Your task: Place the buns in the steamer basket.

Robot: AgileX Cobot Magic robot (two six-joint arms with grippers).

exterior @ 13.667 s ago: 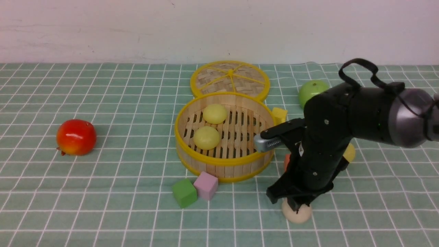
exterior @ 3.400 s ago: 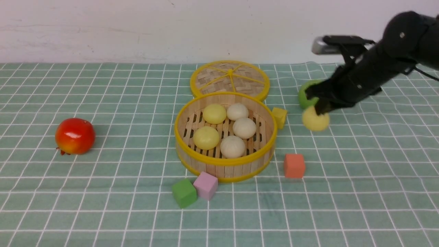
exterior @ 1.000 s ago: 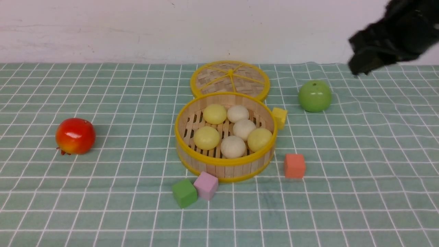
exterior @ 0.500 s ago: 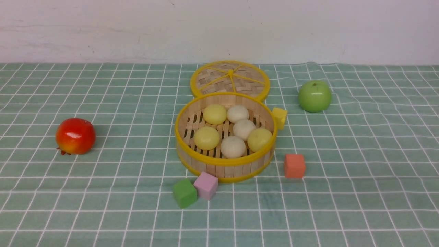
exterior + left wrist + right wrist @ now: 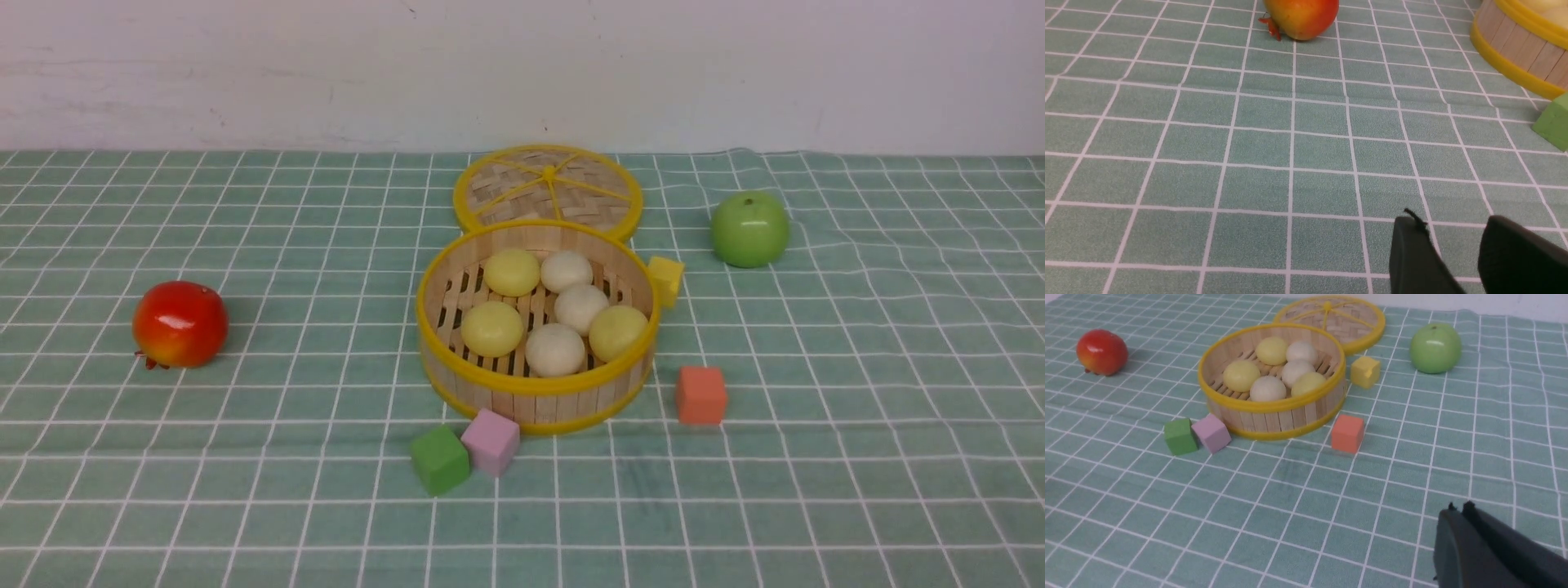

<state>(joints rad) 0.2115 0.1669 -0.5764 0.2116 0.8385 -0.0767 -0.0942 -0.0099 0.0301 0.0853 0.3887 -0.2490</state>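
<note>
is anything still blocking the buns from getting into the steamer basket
Nothing visible does. All six buns already lie inside the steamer basket, and its lid rests flat on the cloth behind it, not over the opening.

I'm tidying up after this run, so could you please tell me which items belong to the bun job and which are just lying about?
Job: six small domed buns, pale yellow and cream; round bamboo-slat steamer basket.

Lying about: woven lid; red pomegranate; green apple; yellow, orange, pink, green cubes.
</note>
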